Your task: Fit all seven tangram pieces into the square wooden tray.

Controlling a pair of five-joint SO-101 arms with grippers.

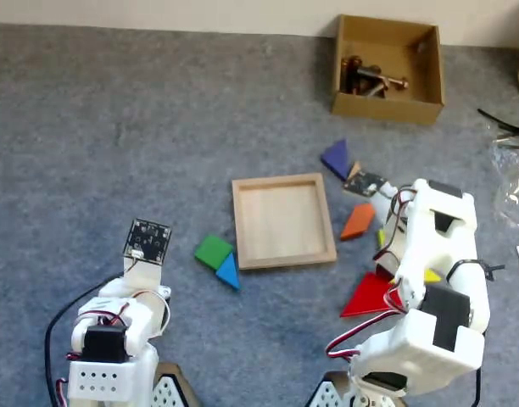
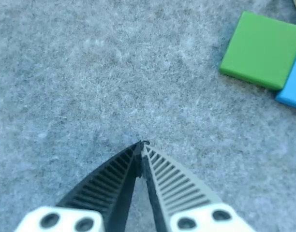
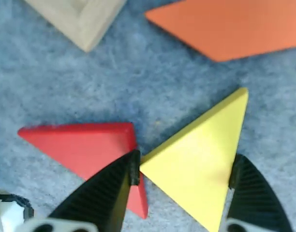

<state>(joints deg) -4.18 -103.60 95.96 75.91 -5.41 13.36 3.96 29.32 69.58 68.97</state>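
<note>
Okay, the square wooden tray (image 1: pixel 281 219) sits mid grey carpeted counter (image 1: pixel 115 127), with no pieces inside it.

The green square piece (image 1: pixel 212 249) (image 2: pixel 261 48) lies at 8 o'clock of the tray, just beside it. The light blue triangle piece (image 1: pixel 229 273) (image 2: pixel 293 82) touches its 4 o'clock edge.

The dark blue triangle piece (image 1: pixel 336 158) is at 1 o'clock of the tray, near its corner. The orange parallelogram piece (image 1: pixel 358 221) (image 3: pixel 235 26) is at 3 o'clock, just beside the tray rim. The red triangle piece (image 1: pixel 367 295) (image 3: pixel 85 150) lies flat at 4 o'clock of the tray.

The right tool (image 3: pixel 185 162) is open around the yellow triangle piece (image 3: pixel 201 145), with one black finger (image 3: pixel 114 188) at its corner and the other against the opposite edge. That corner is touching the red triangle piece. I cannot tell whether the yellow one is lifted or flat. In the high view a yellow sliver (image 1: pixel 432 275) peeks out beside the white right arm (image 1: pixel 433 280), at 4 o'clock of the tray.

The left tool (image 2: pixel 140 145) has its jaws pressed together and holds nothing. Its tip is over bare counter, with the green square piece near but apart. The left arm (image 1: pixel 115 331) is at 7 o'clock of the tray.

A brown cardboard box (image 1: pixel 382 108) sits far off at 1 o'clock, with small metal bits inside.
</note>
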